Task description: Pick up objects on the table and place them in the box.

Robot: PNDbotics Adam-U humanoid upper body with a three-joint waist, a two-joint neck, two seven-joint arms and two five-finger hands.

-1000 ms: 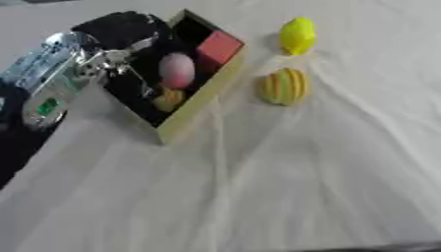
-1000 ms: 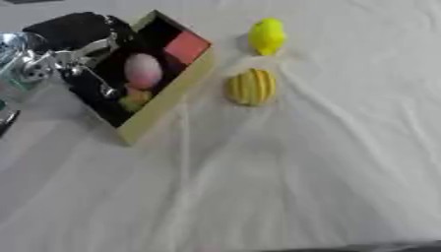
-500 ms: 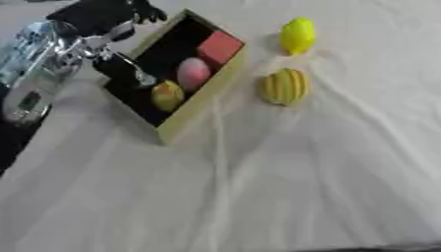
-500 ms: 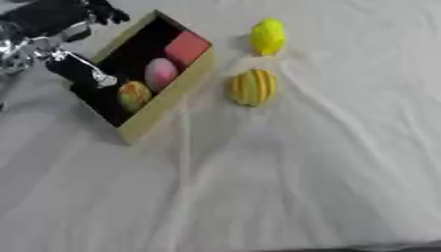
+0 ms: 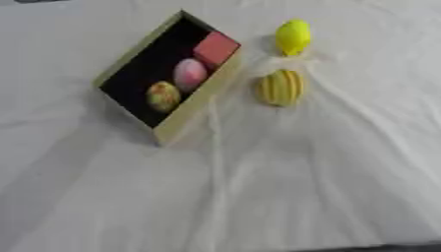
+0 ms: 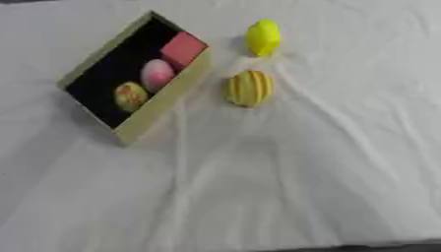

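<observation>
An olive-walled box [image 5: 196, 109] with a black inside lies askew at the upper left of the white cloth. Inside it are a red block [image 5: 215, 48] at the far end, a pink egg-shaped thing [image 5: 189, 74] in the middle and a yellow-red mottled round thing [image 5: 163, 96] nearest me. To the right of the box, on the cloth, lie a yellow striped oval thing [image 5: 279, 87] and, farther back, a plain bright yellow thing [image 5: 293, 36]. Neither hand shows in either view.
The white cloth [image 5: 284, 187] covers the whole table, with creases running from the yellow things toward the near edge. A dark strip of the table's front edge [image 6: 388, 247] shows at the bottom right.
My left hand and arm, over the box's left side before, have drawn away out of view. The yellow-red round thing now lies uncovered in the box.
</observation>
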